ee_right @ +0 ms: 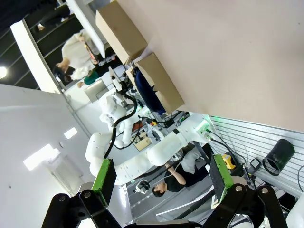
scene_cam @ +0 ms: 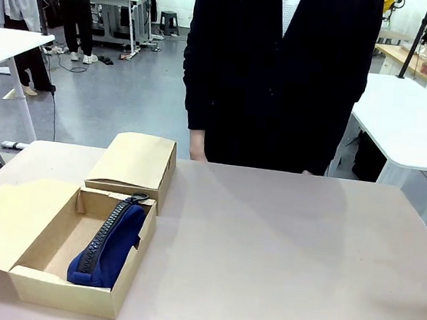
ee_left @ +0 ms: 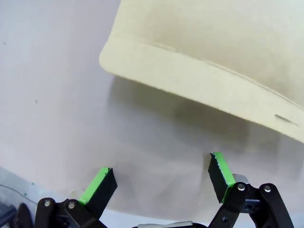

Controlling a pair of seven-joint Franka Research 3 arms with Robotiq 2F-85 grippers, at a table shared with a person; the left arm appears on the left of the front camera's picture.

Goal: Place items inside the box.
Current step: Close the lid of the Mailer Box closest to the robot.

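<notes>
front view: navy pencil case [scene_cam: 107, 244] lies lengthwise in the box [scene_cam: 67, 294], nearest the left gripper [ee_left: 159, 183] (released, like the right gripper [ee_right: 161, 178]).

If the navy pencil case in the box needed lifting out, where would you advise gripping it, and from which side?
Probably across its raised, zippered upper part, coming straight down from above. The navy pencil case lies lengthwise against the right wall of the open box, zip facing up. The walls block side approaches, so fingers should straddle its narrow width, one slipping between case and wall.
</notes>
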